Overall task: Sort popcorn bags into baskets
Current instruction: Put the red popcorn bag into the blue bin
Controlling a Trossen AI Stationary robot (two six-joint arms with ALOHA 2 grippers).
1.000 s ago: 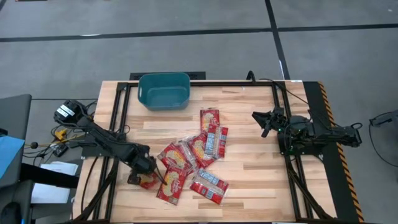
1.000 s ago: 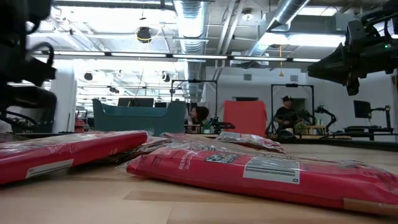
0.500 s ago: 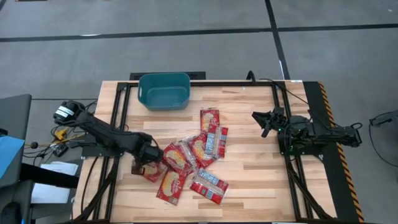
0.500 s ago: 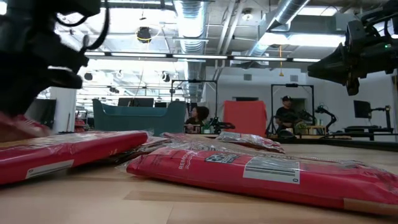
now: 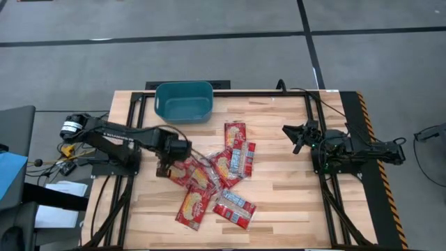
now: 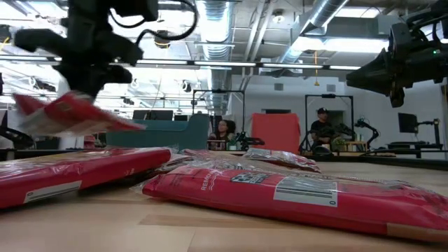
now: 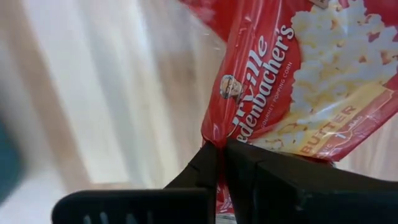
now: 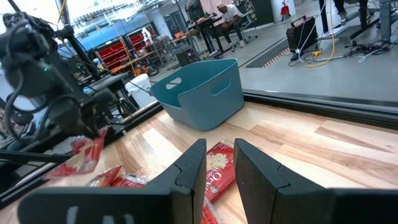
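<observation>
The whole table [image 5: 279, 188] is seen from directly overhead in the high view. From tabletop height, a level look is taken across nearby popcorn bags [image 6: 280, 192] toward the room. A held bag [image 7: 298, 93] is framed very closely by the left wrist view. The teal basket [image 8: 202, 93], at upper centre overhead, is shared with the right wrist view.

Flat red plastic popcorn packets [image 5: 224, 167] carry yellowish-white print, some with pale blue-white panels. The rounded plastic bin [image 5: 184, 102] is teal-blue; the slatted wooden table [image 5: 286, 188] pale, black-framed.
</observation>
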